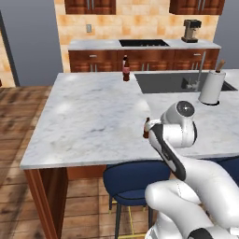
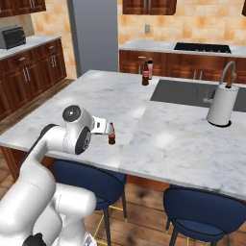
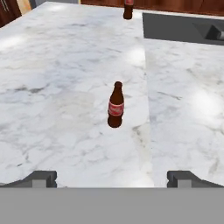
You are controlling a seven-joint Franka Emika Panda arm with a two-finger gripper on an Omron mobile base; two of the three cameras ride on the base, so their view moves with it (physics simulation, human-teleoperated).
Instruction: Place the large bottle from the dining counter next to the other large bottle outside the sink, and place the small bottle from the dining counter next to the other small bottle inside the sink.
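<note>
1. You're lining up on the small bottle [image 3: 116, 105], which stands upright on the dining counter [image 3: 57, 87] near its stool-side edge, dead ahead of the gripper [image 3: 111, 178]. The claw is released, fingers spread wide and clear of the bottle.
2. I'd judge this the reach for the small-bottle step; next you need to advance, straddle the body below the neck, then clench.
3. The bottle is slender, dark brown and glossy with a red label band: narrow, likely easy to tip.
4. At the far edge, the tall pink bottle [image 2: 150, 68] and the tall brown bottle [image 2: 145, 77] stand together just beside the sink [image 2: 192, 93].
5. The counter is smooth, grey-veined white marble; the sink is a dark rectangular basin.
</note>
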